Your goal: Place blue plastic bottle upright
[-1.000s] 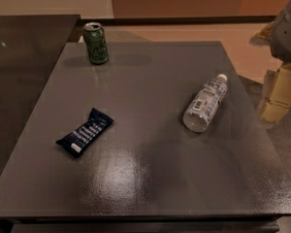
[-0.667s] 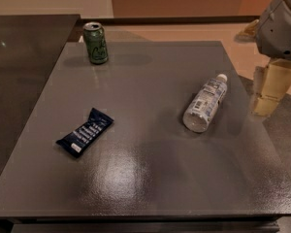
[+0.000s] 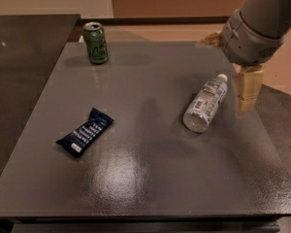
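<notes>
The blue plastic bottle lies on its side on the grey table, right of centre. Its white cap points to the far right and its base points toward the near left. It is clear with a white-blue label. My gripper hangs from the grey arm at the upper right. It is just to the right of the bottle's cap end, near the table's right edge, and is not touching the bottle. It holds nothing that I can see.
A green drink can stands upright at the far left of the table. A flat dark blue snack wrapper lies at the left middle. A dark counter adjoins the table on the left.
The arm and gripper have moved left and inward over the table's right edge, closer to the bottle's cap end. The bottle, can and wrapper have not moved.
</notes>
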Motion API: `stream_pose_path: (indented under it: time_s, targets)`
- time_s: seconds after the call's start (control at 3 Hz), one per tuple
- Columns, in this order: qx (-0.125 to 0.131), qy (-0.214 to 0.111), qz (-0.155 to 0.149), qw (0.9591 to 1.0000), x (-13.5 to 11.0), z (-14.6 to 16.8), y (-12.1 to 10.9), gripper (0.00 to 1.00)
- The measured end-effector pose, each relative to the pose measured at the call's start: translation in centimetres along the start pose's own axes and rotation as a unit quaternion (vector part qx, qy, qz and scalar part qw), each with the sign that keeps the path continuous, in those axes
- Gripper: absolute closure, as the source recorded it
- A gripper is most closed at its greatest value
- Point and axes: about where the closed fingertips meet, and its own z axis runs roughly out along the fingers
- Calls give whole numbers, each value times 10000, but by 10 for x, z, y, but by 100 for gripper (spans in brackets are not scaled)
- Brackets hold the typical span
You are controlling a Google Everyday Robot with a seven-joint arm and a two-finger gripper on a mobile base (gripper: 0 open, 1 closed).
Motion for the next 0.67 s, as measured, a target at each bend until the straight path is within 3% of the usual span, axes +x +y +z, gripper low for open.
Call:
stream_pose_path:
  time_s: [0.33,0.67]
  targets:
    - [-209,-142,-1016,9945,-3,23,-14,0]
    - [-624,-198,-2070,9761,-3,45,-26,0]
